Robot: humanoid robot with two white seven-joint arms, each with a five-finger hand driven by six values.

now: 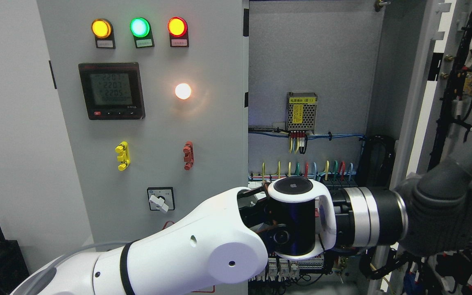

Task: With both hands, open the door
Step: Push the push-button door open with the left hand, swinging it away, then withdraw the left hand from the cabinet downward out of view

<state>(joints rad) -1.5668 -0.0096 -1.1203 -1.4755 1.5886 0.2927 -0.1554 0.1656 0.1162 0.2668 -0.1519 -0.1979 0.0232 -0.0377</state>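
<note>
Door point(418, 102) at right, swung wide open, cabinet wiring point(301, 168) exposed. Left hand point(445, 217) reached across to door edge, apparently to push it clear; fingers hidden behind dark cover, grip impossible to tell. Right arm out of view. Left panel point(146, 123) closed, lamps lit.

Only thing I can actually read is the digital meter point(111, 91) in the upper left of the frame: its screen shows 2207, 2207, 2205. The yellow label point(301, 98) on the mesh power supply, center right, has print too small to make out.
</note>
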